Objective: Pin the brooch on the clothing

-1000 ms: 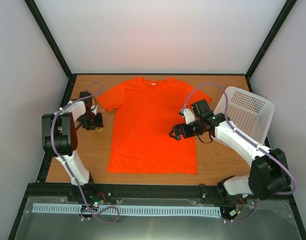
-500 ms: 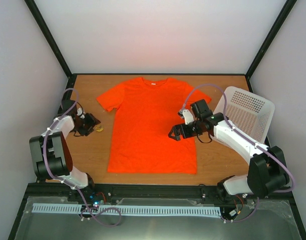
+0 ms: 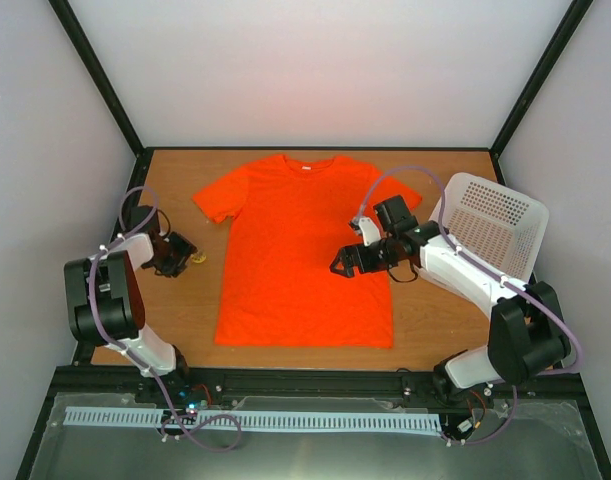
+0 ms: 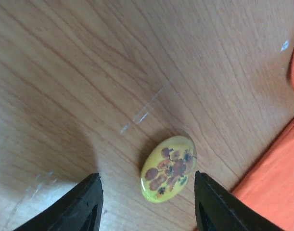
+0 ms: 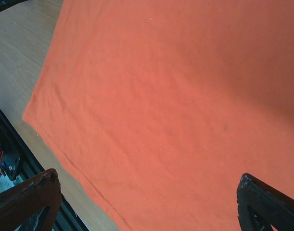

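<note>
Left wrist view first: the left gripper (image 4: 147, 187) is at the bottom edge, fingers (image 4: 86, 204) clearly apart, nothing clamped. Between them the brooch (image 4: 168, 168) lies flat on the table (image 4: 89, 72), yellow with brown blotches. It's very close to the lower-right finger, and I can't tell whether they touch. The orange shirt (image 4: 274, 183) edges in at lower right.

Over to the right wrist view: the right gripper (image 5: 147, 192) is spread wide and empty, with a finger (image 5: 26, 197) in each bottom corner, hovering over shirt fabric that nearly fills the frame.

From the top view, the brooch sits just left of the shirt, off the fabric. A white basket (image 3: 490, 225) leans at the right, beyond the right arm.
</note>
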